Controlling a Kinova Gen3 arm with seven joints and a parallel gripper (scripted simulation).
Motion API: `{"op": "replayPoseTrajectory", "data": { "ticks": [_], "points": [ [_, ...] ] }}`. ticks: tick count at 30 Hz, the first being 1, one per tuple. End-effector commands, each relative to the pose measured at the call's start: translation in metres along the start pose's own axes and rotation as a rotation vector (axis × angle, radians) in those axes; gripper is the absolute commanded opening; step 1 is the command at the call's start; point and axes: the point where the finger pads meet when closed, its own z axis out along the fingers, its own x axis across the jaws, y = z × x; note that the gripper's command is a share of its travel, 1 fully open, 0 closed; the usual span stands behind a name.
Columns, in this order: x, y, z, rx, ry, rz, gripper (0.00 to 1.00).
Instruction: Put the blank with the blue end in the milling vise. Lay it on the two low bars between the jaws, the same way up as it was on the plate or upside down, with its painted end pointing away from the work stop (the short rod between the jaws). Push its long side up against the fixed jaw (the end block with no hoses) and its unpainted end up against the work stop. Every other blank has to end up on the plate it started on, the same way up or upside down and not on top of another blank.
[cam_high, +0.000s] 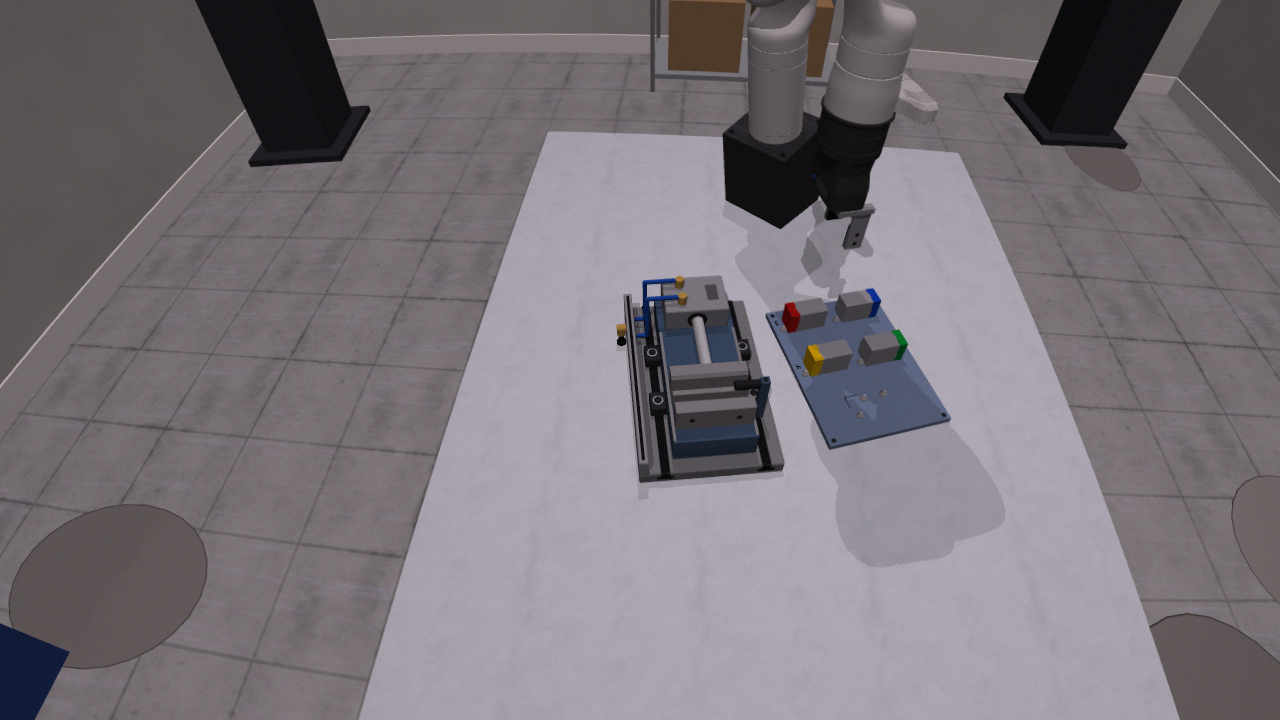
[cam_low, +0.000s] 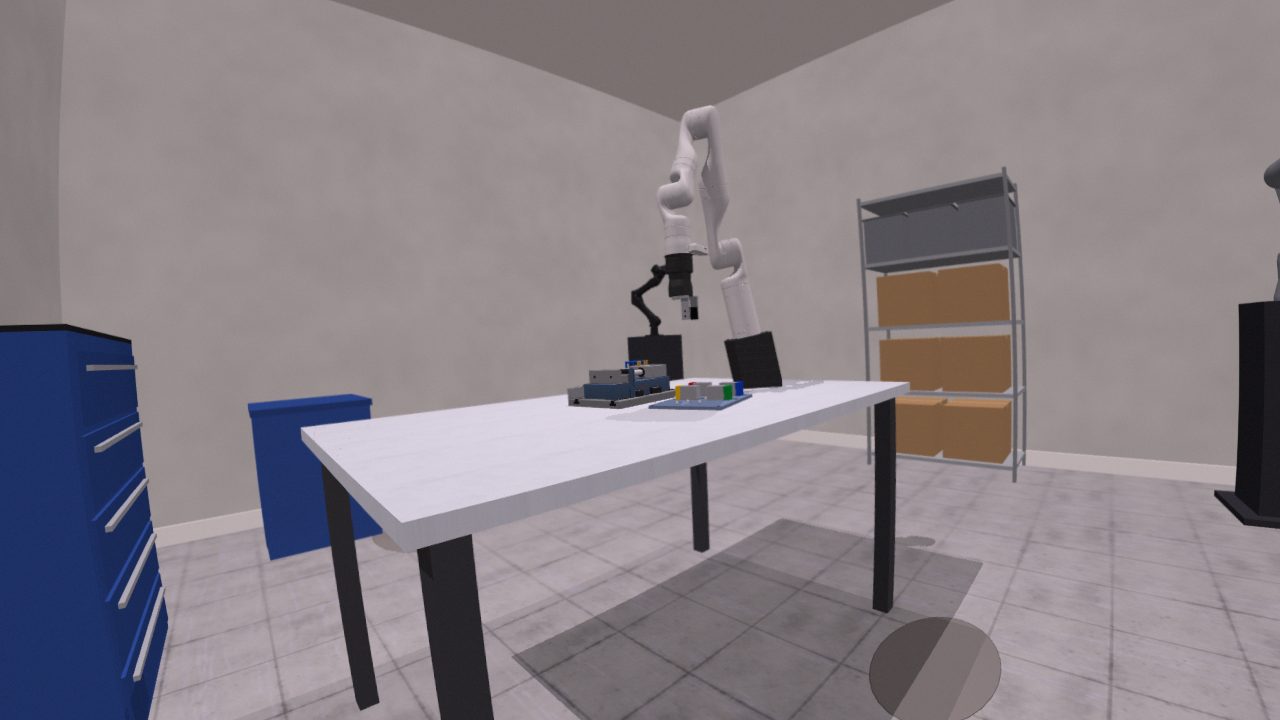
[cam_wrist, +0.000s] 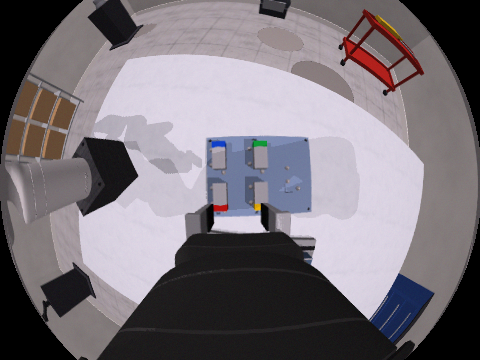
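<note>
Top view: Blue Blank on Plate, Gripper Released

The gripper (cam_high: 853, 243) (cam_low: 689, 313) (cam_wrist: 237, 213) is spread and unloaded, raised above the level of the plate (cam_high: 904, 411) (cam_low: 666, 405) (cam_wrist: 300, 155). The blue blank (cam_high: 854, 306) (cam_low: 739, 389) (cam_wrist: 218, 157) lies on the plate, in the row nearest the arm base. Pins (cam_high: 863, 396) (cam_wrist: 287, 168) on the plate presumably locate the blanks. The vise (cam_high: 714, 440) (cam_low: 617, 390) (cam_wrist: 308, 245) stands beside the plate. Wide fingers suit a coming descent; alignment across the blue blank's long sides should preserve its orientation and avoid disturbing the red blank (cam_high: 811, 313) (cam_wrist: 219, 194).

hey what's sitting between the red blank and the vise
No other object, only a strip of plate and tabletop between red blank and vise, seen in the top view.
</note>
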Motion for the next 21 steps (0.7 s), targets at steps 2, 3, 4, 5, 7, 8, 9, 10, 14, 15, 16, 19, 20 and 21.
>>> {"op": "replayPoseTrajectory", "data": {
  "ticks": [2,3,4,5,7,8,9,10,14,15,16,19,20,21],
  "points": [
    [0.005,-0.010,-0.016,0.002,0.015,-0.009,1.00],
    [0.005,-0.011,-0.018,0.002,0.016,-0.010,1.00],
    [0.005,-0.013,-0.021,0.002,0.017,-0.010,1.00],
    [0.005,-0.015,-0.024,0.002,0.018,-0.011,1.00],
    [0.006,-0.018,-0.030,0.002,0.020,-0.013,1.00],
    [0.006,-0.020,-0.033,0.002,0.021,-0.013,1.00],
    [0.006,-0.022,-0.036,0.002,0.022,-0.014,1.00],
    [0.006,-0.022,-0.036,0.002,0.022,-0.014,1.00],
    [0.004,-0.023,-0.038,0.001,0.011,-0.008,1.00],
    [0.004,-0.025,-0.041,0.001,0.012,-0.009,1.00],
    [0.005,-0.027,-0.045,0.001,0.012,-0.009,1.00],
    [0.006,-0.033,-0.055,0.001,0.015,-0.011,1.00],
    [0.006,-0.035,-0.058,0.001,0.016,-0.011,1.00],
    [0.007,-0.037,-0.061,0.002,0.017,-0.012,1.00]
  ]
}}
